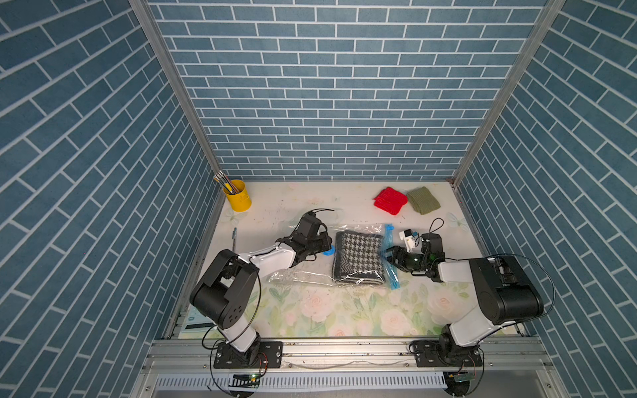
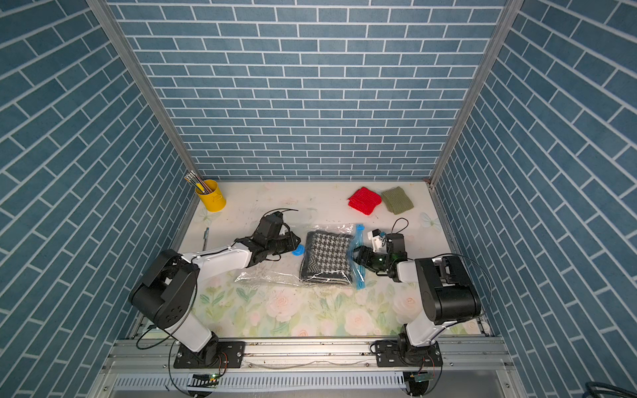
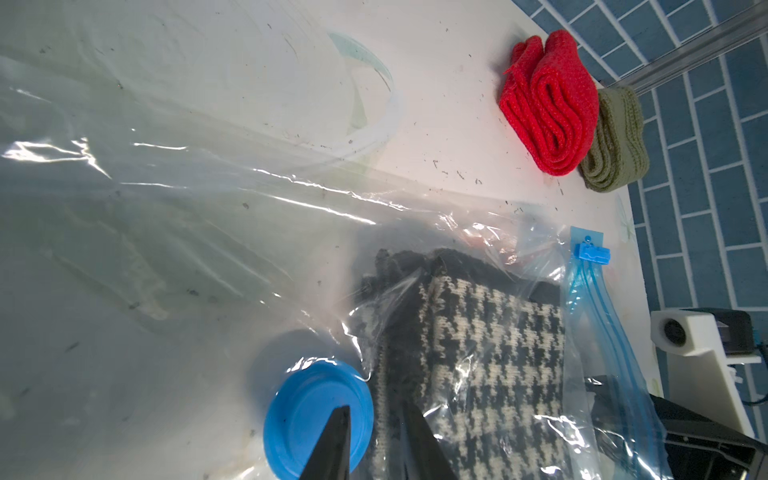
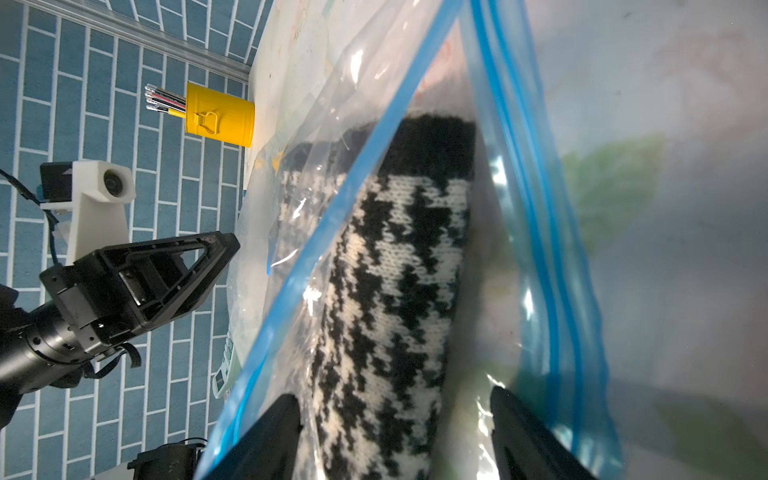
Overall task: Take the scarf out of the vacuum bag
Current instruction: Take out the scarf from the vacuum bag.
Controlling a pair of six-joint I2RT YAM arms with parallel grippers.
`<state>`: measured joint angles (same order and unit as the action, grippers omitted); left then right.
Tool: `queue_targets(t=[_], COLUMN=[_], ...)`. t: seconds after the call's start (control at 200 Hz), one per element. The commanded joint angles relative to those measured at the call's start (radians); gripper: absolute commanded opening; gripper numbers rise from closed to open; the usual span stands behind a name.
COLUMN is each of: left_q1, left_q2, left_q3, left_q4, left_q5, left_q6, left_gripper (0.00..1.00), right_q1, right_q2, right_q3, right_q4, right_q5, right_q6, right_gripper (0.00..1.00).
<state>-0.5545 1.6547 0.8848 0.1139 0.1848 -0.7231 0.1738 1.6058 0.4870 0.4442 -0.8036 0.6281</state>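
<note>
Clear plastic: the vacuum bag point(image 1: 300, 275), flat in the middle of the floral table cover point(image 1: 344, 310), with the light-blue zip strip point(image 1: 394, 281) toward the right arm and the round blue valve cap point(image 1: 328, 252) toward the left arm.
Houndstooth knit: the scarf point(image 1: 358, 256), folded, inside the bag, one end at the zip strip, valve cap just beside the opposite edge.
Bag mouth: parted in the right wrist view, blue strip halves spread either side of the scarf's end.
Right gripper point(image 4: 392, 395): at the mouth, spread wide to either side of the scarf's end, not clamped on it.
Left gripper point(image 3: 374, 415): over the film at the valve cap, fingers point(image 3: 332, 449) close together with a slim gap; impossible to tell whether any film is pinched.
Back right corner: red knit point(image 1: 390, 201) and olive-green knit point(image 1: 423, 200), touching, well apart from the bag.
Back left corner: yellow cup point(image 1: 238, 195) of pencils; pen point(image 1: 234, 237) near the left edge.
</note>
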Motion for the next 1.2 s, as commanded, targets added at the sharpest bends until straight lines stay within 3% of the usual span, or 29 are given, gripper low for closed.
queue_targets(t=[0.0, 0.5, 0.865, 1.195], left_q1=[-0.004, -0.006, -0.007, -0.027], left_q2=[-0.022, 0.000, 0.035, 0.061], left_q3=[-0.012, -0.003, 0.004, 0.016], left_q4=[0.015, -0.033, -0.022, -0.046], left_q5=[0.005, -0.027, -0.001, -0.005], left_q6=[-0.001, -0.012, -0.052, -0.081], left_gripper=[0.26, 0.26, 0.36, 0.36], right_q1=[-0.002, -0.002, -0.003, -0.003], right_q2=[-0.022, -0.050, -0.065, -0.064], right_q3=[-0.009, -0.007, -0.018, -0.024], right_q4=[-0.023, -0.034, -0.009, 0.005], right_q5=[0.016, 0.009, -0.007, -0.016], right_q6=[-0.030, -0.036, -0.036, -0.031], right_gripper=[0.75, 0.75, 0.75, 0.75])
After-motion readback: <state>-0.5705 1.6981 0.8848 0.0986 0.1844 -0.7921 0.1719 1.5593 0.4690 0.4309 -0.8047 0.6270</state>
